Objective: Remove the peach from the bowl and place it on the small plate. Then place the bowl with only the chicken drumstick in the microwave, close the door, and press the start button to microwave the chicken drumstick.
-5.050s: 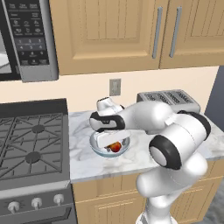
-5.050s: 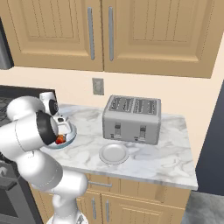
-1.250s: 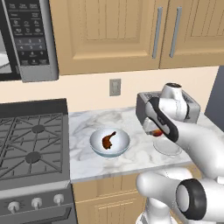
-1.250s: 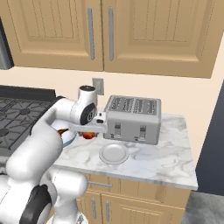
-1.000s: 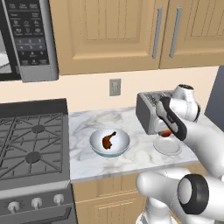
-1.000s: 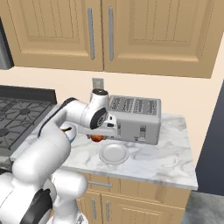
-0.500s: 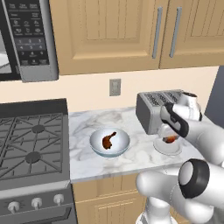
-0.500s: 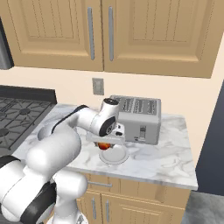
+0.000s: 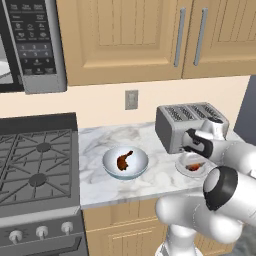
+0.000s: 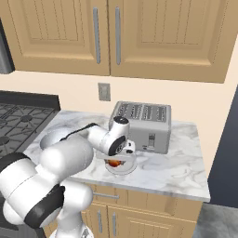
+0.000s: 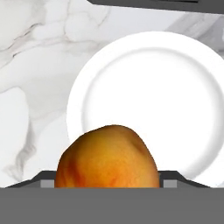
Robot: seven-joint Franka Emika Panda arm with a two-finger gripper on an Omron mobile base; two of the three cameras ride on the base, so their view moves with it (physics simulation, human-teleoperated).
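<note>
Step one, placing: your fingers (image 11: pixel 107 186) grip the peach (image 11: pixel 107 157) just above the small plate (image 11: pixel 183 109). Next, lower and release; drumstick (image 9: pixel 124 160) waits in the bowl (image 9: pixel 111 166).

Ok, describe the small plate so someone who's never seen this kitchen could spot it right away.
Find the toaster on the marble counter, right of the stove. The plate lies on the counter just in front of it, under the arm's hand. It is flat and plain white, unlike the deeper bowl holding a drumstick further left.
</note>
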